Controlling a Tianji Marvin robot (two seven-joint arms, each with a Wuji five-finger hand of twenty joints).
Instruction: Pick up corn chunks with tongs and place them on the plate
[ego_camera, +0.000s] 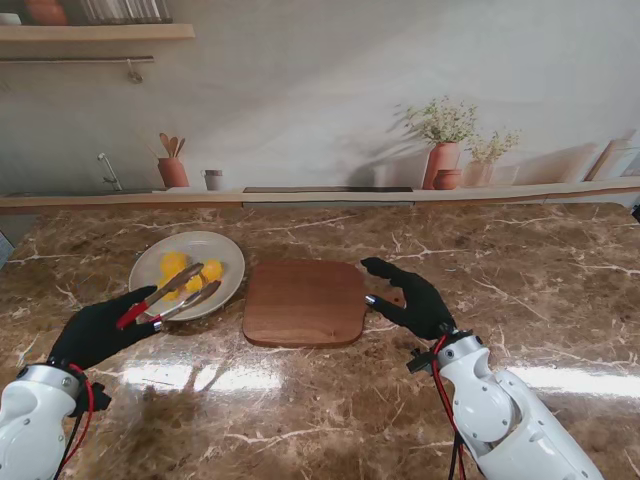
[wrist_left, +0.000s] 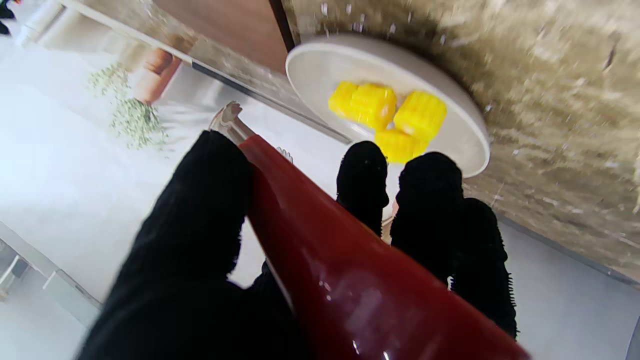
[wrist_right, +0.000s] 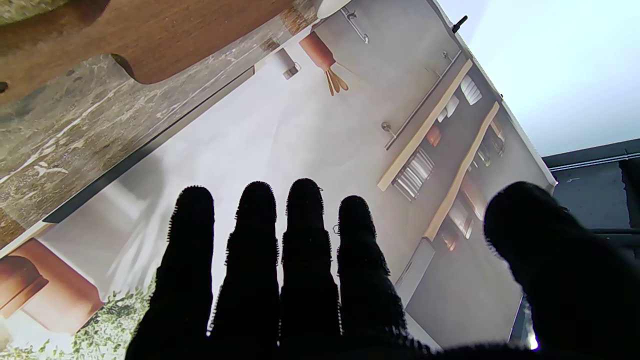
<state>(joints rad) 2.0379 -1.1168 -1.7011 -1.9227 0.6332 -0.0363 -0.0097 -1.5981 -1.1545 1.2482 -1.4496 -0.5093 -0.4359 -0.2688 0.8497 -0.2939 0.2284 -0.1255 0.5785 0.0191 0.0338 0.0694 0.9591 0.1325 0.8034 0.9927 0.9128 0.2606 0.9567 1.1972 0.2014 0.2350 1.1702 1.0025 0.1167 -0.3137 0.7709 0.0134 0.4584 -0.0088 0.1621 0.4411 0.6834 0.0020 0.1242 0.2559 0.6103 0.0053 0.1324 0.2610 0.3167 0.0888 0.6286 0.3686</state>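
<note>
Nearest me, the left hand is wrapped round the red grip of the tongs, thumb on one side and fingers on the other, so a squeeze would work the arms. The metal tips reach over the near rim of the plate; whether they pinch anything I cannot tell. The corn chunks lie clustered on the plate, four by the wrist view, which suggests the placing is largely done. Just right of the plate sits the wooden cutting board, with no corn visible on it. At the board's far right edge the right hand hovers turned on its side, fingers straight and slightly apart, holding nothing.
</note>
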